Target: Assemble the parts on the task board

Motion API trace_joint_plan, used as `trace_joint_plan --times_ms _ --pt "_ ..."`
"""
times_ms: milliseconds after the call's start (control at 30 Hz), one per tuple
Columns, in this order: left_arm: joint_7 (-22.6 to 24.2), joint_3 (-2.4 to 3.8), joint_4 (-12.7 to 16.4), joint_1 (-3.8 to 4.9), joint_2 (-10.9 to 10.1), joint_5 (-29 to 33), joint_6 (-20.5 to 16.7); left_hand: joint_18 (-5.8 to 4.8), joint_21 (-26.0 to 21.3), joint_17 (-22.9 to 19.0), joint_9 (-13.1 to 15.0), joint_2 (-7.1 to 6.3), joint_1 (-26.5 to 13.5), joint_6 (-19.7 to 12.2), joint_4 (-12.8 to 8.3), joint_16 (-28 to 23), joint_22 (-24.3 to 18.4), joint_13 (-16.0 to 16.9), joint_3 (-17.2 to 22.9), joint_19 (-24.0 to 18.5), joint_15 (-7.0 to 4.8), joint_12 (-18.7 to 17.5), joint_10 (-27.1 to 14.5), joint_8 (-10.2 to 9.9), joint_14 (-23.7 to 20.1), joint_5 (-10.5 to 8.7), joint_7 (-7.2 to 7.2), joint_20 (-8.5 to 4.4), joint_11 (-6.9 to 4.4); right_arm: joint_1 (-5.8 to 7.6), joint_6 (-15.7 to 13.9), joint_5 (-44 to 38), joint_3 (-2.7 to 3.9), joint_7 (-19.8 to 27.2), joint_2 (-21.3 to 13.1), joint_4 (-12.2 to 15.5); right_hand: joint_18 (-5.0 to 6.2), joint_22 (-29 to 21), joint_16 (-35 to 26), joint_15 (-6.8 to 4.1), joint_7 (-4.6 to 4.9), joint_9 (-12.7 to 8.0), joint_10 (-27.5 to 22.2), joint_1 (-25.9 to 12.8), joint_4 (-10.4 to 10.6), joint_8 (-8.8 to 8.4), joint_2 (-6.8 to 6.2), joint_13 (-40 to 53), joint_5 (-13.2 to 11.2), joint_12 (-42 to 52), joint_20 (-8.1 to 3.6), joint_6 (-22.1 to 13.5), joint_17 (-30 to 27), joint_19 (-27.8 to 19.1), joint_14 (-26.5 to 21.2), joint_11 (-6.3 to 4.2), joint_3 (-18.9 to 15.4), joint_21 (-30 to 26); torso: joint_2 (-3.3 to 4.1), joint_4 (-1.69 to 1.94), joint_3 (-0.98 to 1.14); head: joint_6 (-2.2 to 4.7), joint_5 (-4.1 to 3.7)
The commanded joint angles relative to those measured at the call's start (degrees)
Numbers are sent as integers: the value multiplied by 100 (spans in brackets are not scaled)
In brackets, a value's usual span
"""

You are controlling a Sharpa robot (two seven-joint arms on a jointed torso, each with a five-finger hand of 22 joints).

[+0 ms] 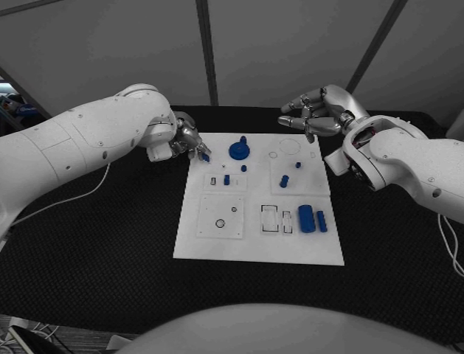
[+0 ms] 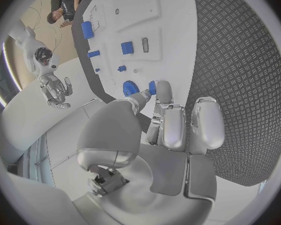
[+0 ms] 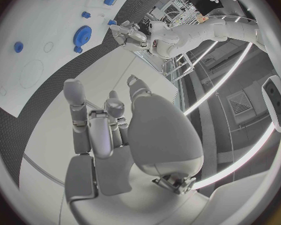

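Nearest the head camera lies the black table (image 1: 104, 258), its bare mat running under everything, and on its middle sits the white task board (image 1: 258, 247), long side running away from the robot. Both white arms reach over the far half: the left arm (image 1: 72, 147) comes across to the board's far left corner, the right arm (image 1: 434, 173) bends round past the board's far right edge. At that left corner the left hand (image 1: 181, 141) has its fingertips pressed together on a small blue part (image 1: 204, 156), pinched just above the board's edge (the left wrist view shows the same blue piece (image 2: 152, 87) between the thumb and a finger). Beyond the far right corner the right hand (image 1: 315, 114) hovers over the mat with nothing in it, fingers loosely curled but apart, well clear of the board. On the board itself, the largest part is the blue gear (image 1: 239, 150) near the far edge, standing just beside the left hand. Toward the near right lies a blue cylinder (image 1: 306, 218), with a slimmer blue peg (image 1: 322, 220) just beside it. Around the middle stand smaller blue pieces: one short peg (image 1: 284, 181), another (image 1: 298, 166) a little farther off, and a small upright piece (image 1: 226, 179) in the left middle panel.
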Motion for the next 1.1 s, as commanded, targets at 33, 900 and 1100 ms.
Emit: trace_joint_plan --times_ms 33,900,1100 --pt "0 1 230 9 -123 389 -274 13 -34 8 29 -27 -83 -37 -577 30 13 -1 659 12 -30 28 73 50 222 38 -5 -13 -14 8 39 -10 5 10 -3 5 90 -7 -31 -26 -9 -9 -18 7 -16 35 35 9 33 2 -11 -6 105 -11 234 -5 -16 -35 -8 13 -1 -3 7" --pt "127 -286 1532 -109 -681 -691 -685 -17 63 24 147 -438 -214 37 -891 44 149 162 1209 100 -86 158 370 299 229 272 -68 -63 -82 8 57 -10 5 18 -12 -1 89 -4 -31 -27 -9 -10 -13 7 -16 38 36 14 33 7 -12 -5 107 -6 235 -5 -18 -34 -4 7 3 -14 39" --pt "111 -355 1587 -140 -663 -736 -635 -18 66 26 150 -453 -217 44 -898 46 154 169 1230 103 -88 163 386 306 230 281 -70 -66 -85 8 64 -10 5 19 -14 2 89 -4 -31 -27 -9 -10 -13 7 -16 38 36 14 33 7 -12 -5 107 -6 235 -5 -18 -34 -1 2 0 -20 36"
